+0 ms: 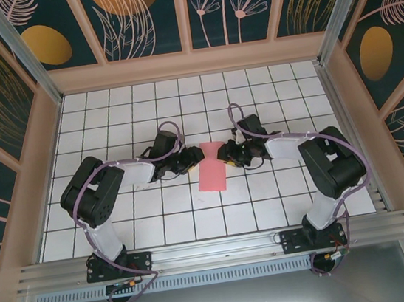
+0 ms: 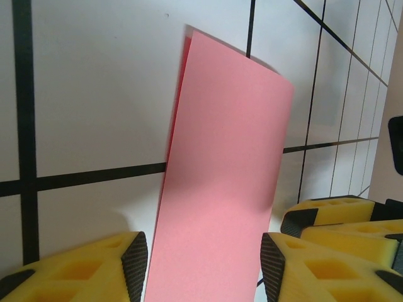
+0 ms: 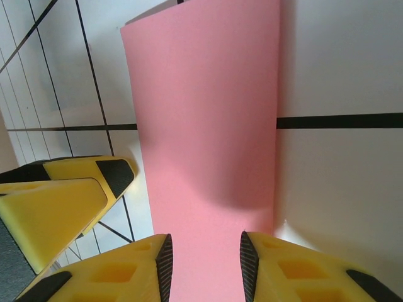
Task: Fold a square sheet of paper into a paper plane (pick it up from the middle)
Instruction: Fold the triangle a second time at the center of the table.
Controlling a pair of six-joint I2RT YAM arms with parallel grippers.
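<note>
the left tool [image 2: 204, 270] has its jaws standing apart at the bottom of its wrist view. the sheet of paper [image 2: 227, 176] fills the gap from pad to pad, and i cannot tell whether the yellow fingers [image 2: 82, 270] press on its edges. the right tool [image 3: 204, 267] is parted too. here the sheet is wider than the gap and passes behind both fingertips, so it is not clamped between them.

from above, the two tools meet tip to tip just above the frame's centre, either side of the sheet's upper end. the sheet is folded into a long salmon-pink strip. its long axis runs from that upper end down towards the bottom of the frame, leaning slightly left, and its lower short edge is squared off.

in the left wrist view the strip rises from bottom centre and leans right. in the right wrist view it climbs to the top edge. it lies on the white gridded worktop [image 1: 120, 206], about mid-frame.
</note>
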